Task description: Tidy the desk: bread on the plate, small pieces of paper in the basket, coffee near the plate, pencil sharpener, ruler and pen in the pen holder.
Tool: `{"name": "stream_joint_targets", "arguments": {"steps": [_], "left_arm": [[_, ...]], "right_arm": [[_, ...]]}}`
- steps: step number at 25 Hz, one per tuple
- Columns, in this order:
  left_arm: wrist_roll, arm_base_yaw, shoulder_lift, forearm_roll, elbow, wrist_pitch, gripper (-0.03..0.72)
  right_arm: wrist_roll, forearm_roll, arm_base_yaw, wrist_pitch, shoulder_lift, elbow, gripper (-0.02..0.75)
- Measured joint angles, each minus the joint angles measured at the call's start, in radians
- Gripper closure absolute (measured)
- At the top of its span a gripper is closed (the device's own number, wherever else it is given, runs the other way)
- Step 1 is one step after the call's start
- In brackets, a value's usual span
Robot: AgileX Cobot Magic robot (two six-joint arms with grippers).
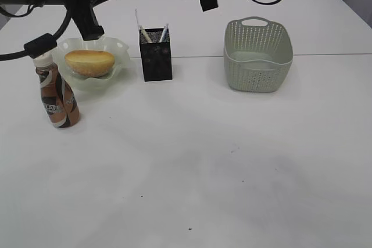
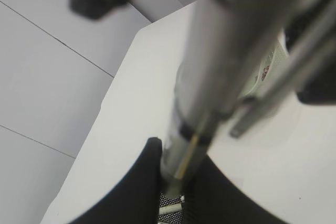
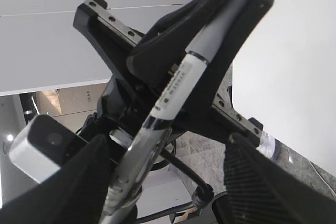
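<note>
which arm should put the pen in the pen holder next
Left. Its jaws are shut on the pen, and the pen holder shows just past the pen's tip. The right jaws stand open and hold nothing.

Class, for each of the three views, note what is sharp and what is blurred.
Exterior view: evenly lit, sharp on the bread and basket. Left wrist view: the pen is a close blur. Right wrist view: pen label fairly sharp, background soft.
</note>
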Motion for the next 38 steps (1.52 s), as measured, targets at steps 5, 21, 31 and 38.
{"name": "stream_joint_targets", "arguments": {"steps": [5,21,31,38], "left_arm": [[0.000,0.000,0.000,0.000,0.000,0.000,0.617],[-0.012,0.000,-0.008,-0.009,0.000,0.002,0.617],[-0.049,0.002,-0.016,-0.044,0.000,-0.006,0.621],[-0.065,0.002,-0.018,-0.044,0.000,-0.010,0.621]], "right_arm": [[0.005,0.000,0.000,0.000,0.000,0.000,0.232],[-0.022,0.035,-0.009,0.004,0.001,0.002,0.164],[-0.060,0.029,-0.032,0.041,0.012,0.004,0.164],[-0.087,0.031,-0.080,0.039,0.012,0.004,0.164]]}}
